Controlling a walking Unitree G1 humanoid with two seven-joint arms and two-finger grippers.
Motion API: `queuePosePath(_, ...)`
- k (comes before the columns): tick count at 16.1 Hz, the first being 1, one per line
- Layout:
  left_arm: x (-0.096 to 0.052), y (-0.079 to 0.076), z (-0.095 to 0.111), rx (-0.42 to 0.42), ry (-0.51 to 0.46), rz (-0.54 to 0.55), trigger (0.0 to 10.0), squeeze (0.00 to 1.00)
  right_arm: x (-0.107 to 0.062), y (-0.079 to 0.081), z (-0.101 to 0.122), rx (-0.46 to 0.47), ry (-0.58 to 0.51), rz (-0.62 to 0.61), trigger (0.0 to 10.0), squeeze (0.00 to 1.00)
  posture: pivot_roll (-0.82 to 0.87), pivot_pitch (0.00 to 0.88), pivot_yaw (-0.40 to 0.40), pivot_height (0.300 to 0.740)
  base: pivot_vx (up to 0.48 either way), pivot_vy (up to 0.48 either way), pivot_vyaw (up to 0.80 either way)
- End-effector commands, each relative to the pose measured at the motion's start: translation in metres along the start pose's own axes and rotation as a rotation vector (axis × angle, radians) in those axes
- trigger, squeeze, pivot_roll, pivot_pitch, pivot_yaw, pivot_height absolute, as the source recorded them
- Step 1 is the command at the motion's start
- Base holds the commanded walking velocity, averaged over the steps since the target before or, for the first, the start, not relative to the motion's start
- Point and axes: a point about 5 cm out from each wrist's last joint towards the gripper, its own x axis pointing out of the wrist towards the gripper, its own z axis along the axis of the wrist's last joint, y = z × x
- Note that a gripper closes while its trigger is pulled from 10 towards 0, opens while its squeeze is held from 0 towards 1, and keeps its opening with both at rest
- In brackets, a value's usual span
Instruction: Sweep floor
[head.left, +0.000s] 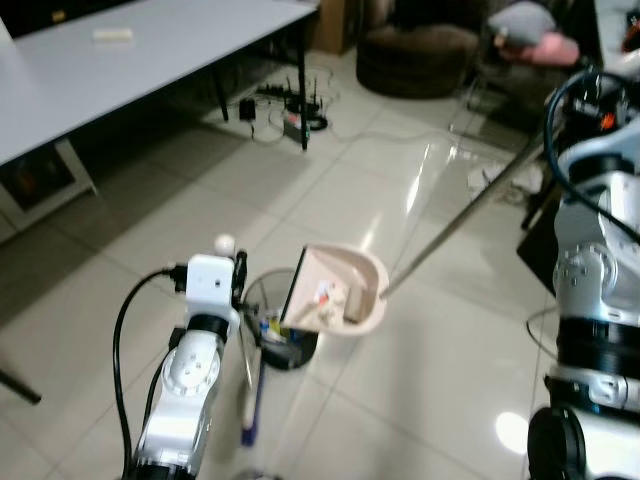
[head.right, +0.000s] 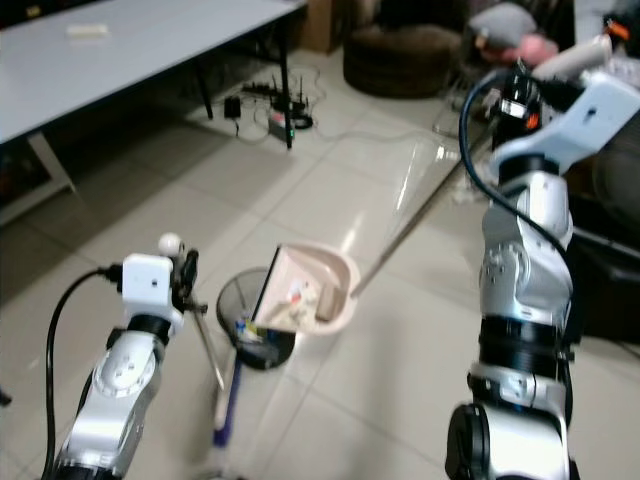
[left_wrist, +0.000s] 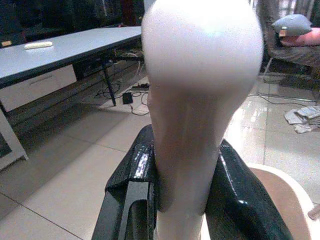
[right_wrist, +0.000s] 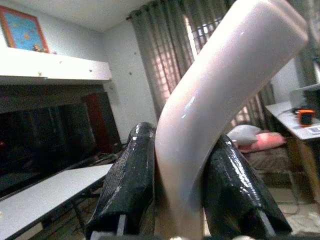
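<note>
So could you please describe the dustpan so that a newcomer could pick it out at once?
On the glossy tiled floor stands a black mesh wastebasket. Tipped above its rim is the pale pink plastic dustpan, holding scraps, with a long thin metal handle.

Head cameras look forward and steeply down from standing height onto a tiled floor (head.left: 200, 190); both record the same area: a grey table (head.left: 150, 60) upper left, a mesh bin (head.left: 285, 320) near centre with a tilted dustpan (head.left: 340, 290) above it, and both arms at the lower corners. The right eye view sits slightly to the side, taking in more of the right arm. The left wrist camera looks along its fingers (left_wrist: 130, 195) at very close range past a blurred white knob (left_wrist: 200, 45), toward the table. The right wrist camera looks along its fingers (right_wrist: 127, 185), close on a curved white handle (right_wrist: 215, 100), facing curtains (right_wrist: 165, 55).
</note>
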Motion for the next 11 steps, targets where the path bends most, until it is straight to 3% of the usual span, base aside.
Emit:
queuePosePath(1, 0.0026, 0.0069, 0.0097, 0.029, -0.050, 0.016, 10.0, 0.00, 0.0029, 0.0079, 0.0118, 0.036, -0.062, 0.027, 10.0, 0.00, -0.01, 0.040, -0.001, 0.740, 0.435, 0.000, 0.00)
queuePosePath(11, 0.0022, 0.0064, 0.0101, 0.038, -0.054, 0.010, 10.0, 0.00, 0.0039, 0.0072, 0.0109, 0.047, -0.061, 0.026, 10.0, 0.00, -0.01, 0.034, -0.003, 0.740, 0.418, 0.000, 0.00)
